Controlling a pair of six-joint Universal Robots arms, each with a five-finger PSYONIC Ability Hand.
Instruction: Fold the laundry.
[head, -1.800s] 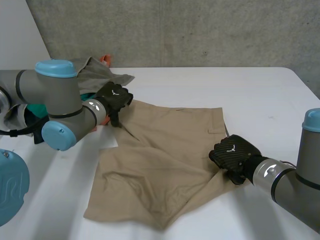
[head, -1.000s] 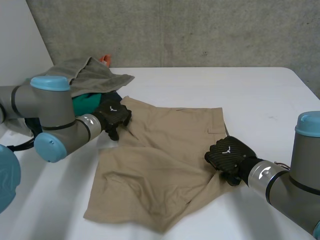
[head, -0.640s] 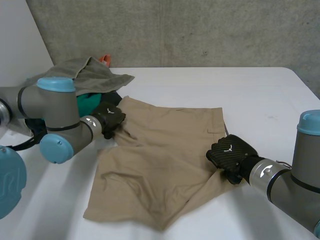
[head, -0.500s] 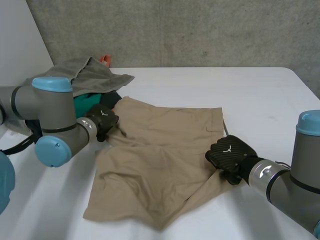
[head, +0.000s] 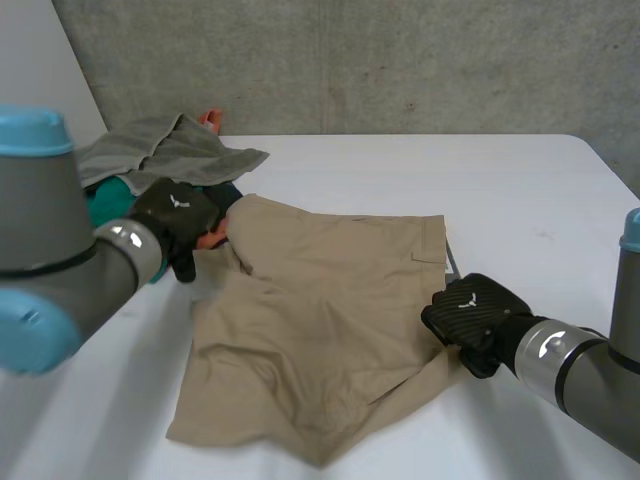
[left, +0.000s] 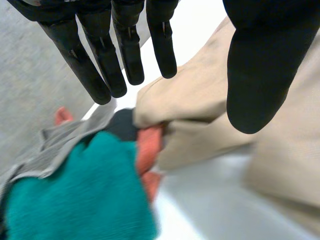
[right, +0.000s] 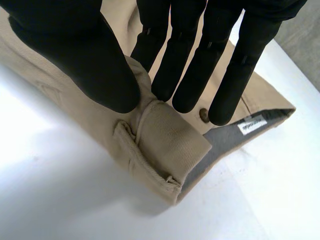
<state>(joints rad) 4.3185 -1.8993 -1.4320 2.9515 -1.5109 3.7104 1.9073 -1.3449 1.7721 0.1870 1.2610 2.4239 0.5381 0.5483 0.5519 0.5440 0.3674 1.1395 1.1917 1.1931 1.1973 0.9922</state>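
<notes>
Here, right robot hand (head: 468, 310) pinching tan shorts (head: 320, 300), waistband label (right: 250, 125) unreadable, left robot hand (head: 175, 215) splayed.

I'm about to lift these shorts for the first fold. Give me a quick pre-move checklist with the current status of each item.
1. Waistband grip: the right robot hand pinches the shorts between thumb and fingers: ok.
2. Corner grip: the left robot hand is open above the corner, holding nothing: not ok.
3. Cloth flat: wrinkled and bunched toward the near edge: not ok.
4. Corner free of the clothes pile: it lies against the orange cloth: not ok.
5. Shorts fully on the table: ok.
</notes>
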